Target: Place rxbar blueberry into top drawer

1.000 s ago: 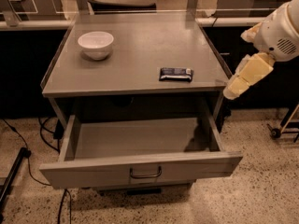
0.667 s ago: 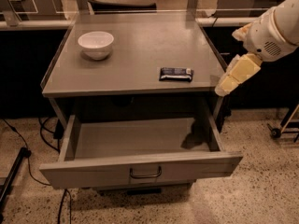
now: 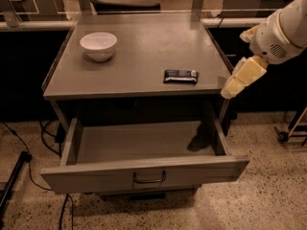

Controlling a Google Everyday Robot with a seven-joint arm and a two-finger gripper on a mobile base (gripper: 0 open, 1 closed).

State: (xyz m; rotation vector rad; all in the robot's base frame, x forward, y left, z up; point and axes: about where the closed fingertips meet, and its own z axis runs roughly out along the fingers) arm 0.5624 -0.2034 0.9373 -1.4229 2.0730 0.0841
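The rxbar blueberry (image 3: 181, 75), a small flat dark navy bar with a light end, lies on the grey table top (image 3: 144, 56) near its front right. The top drawer (image 3: 144, 171) below stands pulled out, with nothing in the part I can see, and has a curved metal handle (image 3: 149, 178) at the centre of its front panel. My gripper (image 3: 232, 87), pale yellow on a white arm, hangs at the table's right front corner, to the right of the bar and apart from it. It holds nothing that I can see.
A white round bowl (image 3: 98, 45) stands on the table top at the back left. Cables (image 3: 21, 152) run over the speckled floor at the left. A wheeled stand (image 3: 290, 131) is at the far right. A counter with dark fronts runs behind the table.
The gripper has moved left and slightly down, closer to the table's right front corner. The bar, bowl and drawer have not moved.
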